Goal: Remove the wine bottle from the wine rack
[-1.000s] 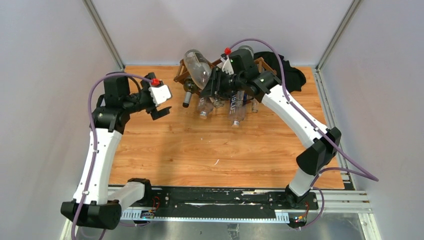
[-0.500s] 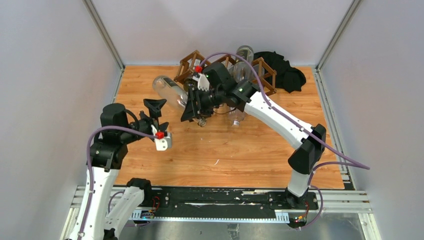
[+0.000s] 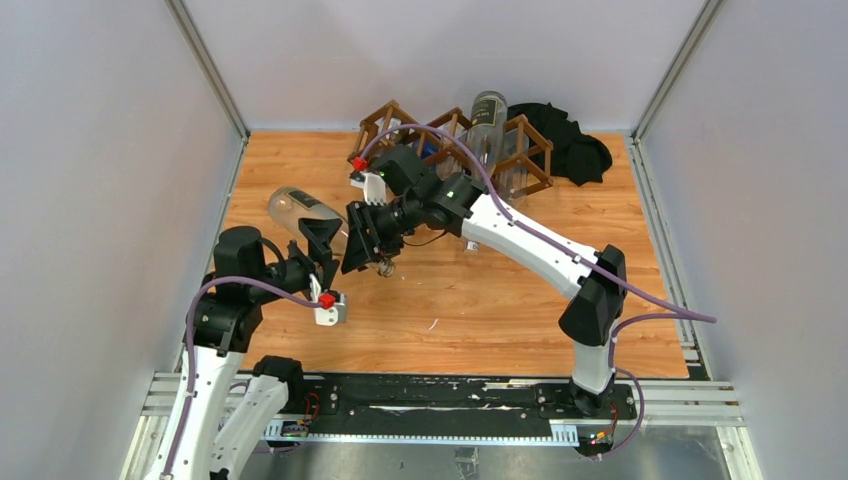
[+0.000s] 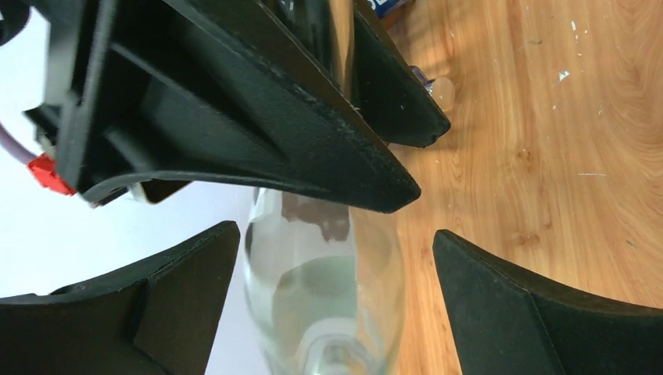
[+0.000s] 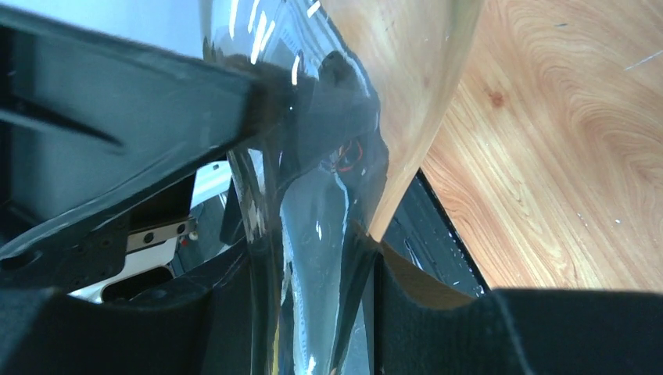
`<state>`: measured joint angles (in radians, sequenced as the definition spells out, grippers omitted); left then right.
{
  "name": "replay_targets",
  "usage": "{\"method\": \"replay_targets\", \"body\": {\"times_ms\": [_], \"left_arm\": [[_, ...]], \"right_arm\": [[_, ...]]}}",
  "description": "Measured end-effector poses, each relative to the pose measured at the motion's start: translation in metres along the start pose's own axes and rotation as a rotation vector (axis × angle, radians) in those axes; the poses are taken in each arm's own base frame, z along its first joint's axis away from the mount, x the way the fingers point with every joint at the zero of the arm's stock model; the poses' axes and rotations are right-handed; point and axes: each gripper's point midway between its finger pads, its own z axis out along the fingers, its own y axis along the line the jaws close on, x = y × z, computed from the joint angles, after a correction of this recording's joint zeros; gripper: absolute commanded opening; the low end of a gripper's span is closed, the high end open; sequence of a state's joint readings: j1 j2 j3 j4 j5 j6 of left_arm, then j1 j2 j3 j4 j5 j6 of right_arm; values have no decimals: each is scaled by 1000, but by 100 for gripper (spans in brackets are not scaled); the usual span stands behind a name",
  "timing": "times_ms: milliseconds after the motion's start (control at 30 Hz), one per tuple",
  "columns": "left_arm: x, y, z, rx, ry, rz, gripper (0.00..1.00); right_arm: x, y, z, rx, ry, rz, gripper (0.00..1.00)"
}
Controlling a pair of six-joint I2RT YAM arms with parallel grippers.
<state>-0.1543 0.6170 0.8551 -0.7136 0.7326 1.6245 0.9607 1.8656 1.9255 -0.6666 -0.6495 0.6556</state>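
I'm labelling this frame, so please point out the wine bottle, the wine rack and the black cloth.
wine bottle [image 3: 291,206]: top external view, on its glass body near the base.
wine rack [image 3: 549,168]: top external view, on its right end post.
black cloth [image 3: 575,150]: top external view, on its middle.

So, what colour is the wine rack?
The wine rack is dark brown wood, seen best in the top external view.
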Motion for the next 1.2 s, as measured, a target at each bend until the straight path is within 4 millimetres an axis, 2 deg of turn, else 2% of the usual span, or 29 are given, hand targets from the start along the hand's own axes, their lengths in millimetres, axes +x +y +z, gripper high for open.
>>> {"method": "replay_targets", "body": {"times_ms": [133,200,300,500,533,567,633,733,833,933,1067,1133,1200], "left_arm": [[1,-5,2,8,-2,13,95],[-1,-5,1,4,-8,22,90],[-4,-6,0,-5,-16,52,70],[-7,-8,-1,-14,-23,58,21],[-8,-8,-1,-15,-24,60,15],[-8,-8,-1,-17,-24,63,10],[-7,-8,-1,-28,-22,71,1],[-4,-11,2,-48,-15,78,0],[1,-17,7,-63,-11,55,0],[13,-37,17,-61,6,25,0],[23,-70,30,-24,5,-43,0],[24,-81,35,-5,-2,-71,0],[26,-84,36,-1,4,-93,0]], "right_arm": [[7,10,2,-27,22,-38,0],[11,14,4,-39,33,-55,0],[18,21,6,-60,55,-86,0],[22,22,7,-66,67,-119,0],[22,22,7,-65,67,-120,6],[22,22,7,-66,67,-124,20],[22,21,8,-65,67,-129,35],[20,14,9,-56,67,-125,56],[16,9,9,-69,62,-128,65],[8,5,4,-77,31,-145,71],[0,4,-6,-88,-12,-173,72],[-3,7,-11,-94,-30,-188,72],[-3,9,-13,-97,-40,-200,72]]}}
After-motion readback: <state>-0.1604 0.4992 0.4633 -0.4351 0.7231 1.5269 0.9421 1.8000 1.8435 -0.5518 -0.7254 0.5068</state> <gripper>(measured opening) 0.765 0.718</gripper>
